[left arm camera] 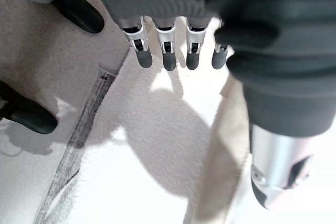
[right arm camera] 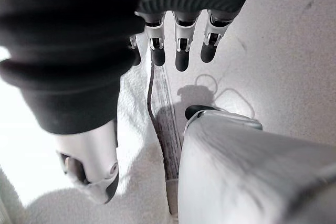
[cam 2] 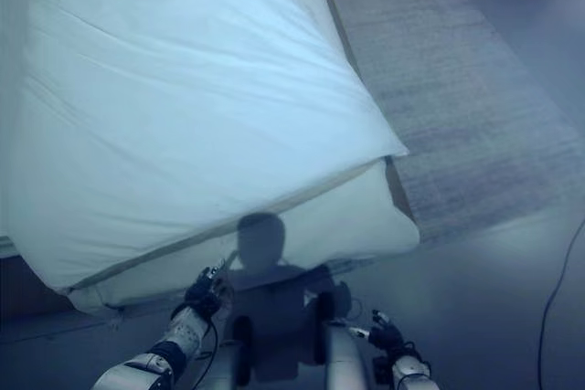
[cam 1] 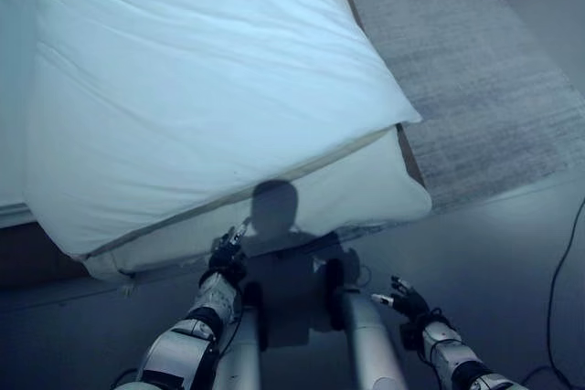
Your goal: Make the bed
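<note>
A white duvet lies smooth over the bed, its corner hanging past the mattress at the near right. My left hand is low by the bed's near edge, just below the mattress side, fingers straight and holding nothing; in the left wrist view its fingers hang over the white bed side. My right hand is lower right over the floor, away from the bed, fingers relaxed and empty.
A grey rug lies along the bed's right side. Bare grey floor spreads in front of the bed. A dark wooden bed base shows at lower left under the mattress.
</note>
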Tool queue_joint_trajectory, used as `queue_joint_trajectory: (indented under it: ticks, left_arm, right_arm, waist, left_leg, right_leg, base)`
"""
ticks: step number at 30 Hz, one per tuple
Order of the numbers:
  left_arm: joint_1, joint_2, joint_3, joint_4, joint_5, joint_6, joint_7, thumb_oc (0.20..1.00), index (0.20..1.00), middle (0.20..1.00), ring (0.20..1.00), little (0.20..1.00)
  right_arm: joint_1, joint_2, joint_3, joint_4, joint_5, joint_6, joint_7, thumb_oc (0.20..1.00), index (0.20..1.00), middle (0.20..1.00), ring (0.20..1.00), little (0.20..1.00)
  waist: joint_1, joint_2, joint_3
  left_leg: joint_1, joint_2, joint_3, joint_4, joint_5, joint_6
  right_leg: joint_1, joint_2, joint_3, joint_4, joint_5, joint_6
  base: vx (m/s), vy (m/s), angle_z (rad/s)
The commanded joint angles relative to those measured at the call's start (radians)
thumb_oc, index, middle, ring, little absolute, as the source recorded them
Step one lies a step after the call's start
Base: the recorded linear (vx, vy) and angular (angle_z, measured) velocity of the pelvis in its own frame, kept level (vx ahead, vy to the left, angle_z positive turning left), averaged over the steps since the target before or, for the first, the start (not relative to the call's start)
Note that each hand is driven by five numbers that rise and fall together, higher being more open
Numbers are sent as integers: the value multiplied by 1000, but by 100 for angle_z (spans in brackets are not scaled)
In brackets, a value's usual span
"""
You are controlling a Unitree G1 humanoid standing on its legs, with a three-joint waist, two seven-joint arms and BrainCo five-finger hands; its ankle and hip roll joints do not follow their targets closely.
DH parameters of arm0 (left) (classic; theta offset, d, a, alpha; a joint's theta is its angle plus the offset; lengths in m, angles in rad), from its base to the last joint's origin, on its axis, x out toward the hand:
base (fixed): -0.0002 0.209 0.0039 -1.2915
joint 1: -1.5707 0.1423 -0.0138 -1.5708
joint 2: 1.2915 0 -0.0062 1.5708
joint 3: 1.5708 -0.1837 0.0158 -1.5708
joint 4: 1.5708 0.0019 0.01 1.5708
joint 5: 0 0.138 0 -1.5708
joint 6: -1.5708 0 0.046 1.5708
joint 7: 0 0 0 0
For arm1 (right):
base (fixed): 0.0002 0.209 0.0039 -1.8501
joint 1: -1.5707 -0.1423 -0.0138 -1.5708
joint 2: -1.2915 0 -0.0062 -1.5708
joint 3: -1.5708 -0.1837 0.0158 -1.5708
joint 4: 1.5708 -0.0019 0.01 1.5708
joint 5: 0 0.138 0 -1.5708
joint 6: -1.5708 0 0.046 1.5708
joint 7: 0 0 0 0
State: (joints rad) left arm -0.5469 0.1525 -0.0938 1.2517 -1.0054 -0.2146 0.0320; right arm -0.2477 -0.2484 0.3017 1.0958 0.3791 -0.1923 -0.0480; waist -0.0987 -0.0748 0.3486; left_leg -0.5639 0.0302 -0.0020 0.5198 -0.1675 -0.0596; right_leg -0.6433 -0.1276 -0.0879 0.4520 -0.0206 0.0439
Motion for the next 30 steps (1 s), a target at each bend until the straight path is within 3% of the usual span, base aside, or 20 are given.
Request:
queue_joint_trajectory:
  ticks: [1, 12, 19, 29, 30]
  left_arm:
    - [-51, -20, 54, -4, -77, -53, 31, 1000, 1000, 1000, 1000, 1000]
    - [-196, 37, 141, -20, -193, -121, 87, 1000, 1000, 1000, 1000, 1000]
    - [-283, 120, 190, -21, -231, -154, 116, 1000, 1000, 1000, 1000, 1000]
    - [-372, 146, 214, -62, -248, -221, 184, 1000, 1000, 1000, 1000, 1000]
    - [-382, 151, 217, -61, -251, -225, 196, 586, 586, 586, 586, 586]
  right_arm:
    - [34, -30, 25, -63, 40, -37, -28, 1000, 1000, 1000, 1000, 1000]
    - [57, -48, 42, -129, 41, -54, -41, 1000, 1000, 1000, 1000, 1000]
    - [73, -70, 82, -194, 8, -61, -34, 1000, 1000, 1000, 1000, 1000]
    - [82, -65, 99, -192, 8, -67, -44, 1000, 1000, 1000, 1000, 1000]
    - [83, -66, 103, -197, 10, -67, -43, 1000, 1000, 1000, 1000, 1000]
  waist:
    - [-13, 6, -50]
    - [-45, -24, -50]
    - [-56, -46, -52]
    - [-51, -49, -52]
    - [-49, -49, -51]
  left_leg:
    - [-59, -13, -1, -25, 58, 9]
    - [-77, -5, 5, -39, 62, 0]
    - [-103, 2, 7, -25, 60, -4]
    - [-125, 0, 2, -24, 67, -7]
    - [-128, 0, 2, -22, 67, -6]
  right_leg:
    - [-11, -1, 23, 15, -10, 65]
    - [-22, 14, 36, -25, 6, 68]
    - [-44, 22, 43, -30, 14, 68]
    - [-58, 18, 36, -32, 22, 69]
    - [-61, 17, 38, -32, 25, 70]
  base:
    - [0, 0, 0]
    - [17, 5, -3]
    - [-1, -1, -1]
    - [0, 0, 0]
    - [0, 0, 0]
